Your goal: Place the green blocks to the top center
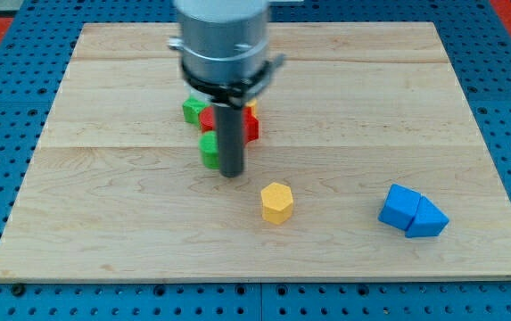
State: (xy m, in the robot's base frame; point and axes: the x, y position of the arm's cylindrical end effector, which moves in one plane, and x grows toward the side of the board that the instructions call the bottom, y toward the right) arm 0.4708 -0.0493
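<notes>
There are no jaws on this arm to be apart or together; it ends in a plain dark rod, and my tip (231, 173) sits on the pale wooden desk (103, 232), touching or just beside the view's right face of a small green block (209, 150) whose shape is half hidden by the rod; from that side a push would seem to send it leftward rather than upward, so I judge the tip must come round beneath it. Just above, a second green block (193, 110) peeps out under the arm's grey housing, packed against a red block (251, 127) with a sliver of yellow block (250, 109) behind; this crowding is why the greens look awkward to separate. Both greens lie left of centre, mid-board, short of the top centre. Further out, a yellow hexagonal block (276, 201) stands alone; two blue blocks (413, 212), touching, lie well apart at lower right.
</notes>
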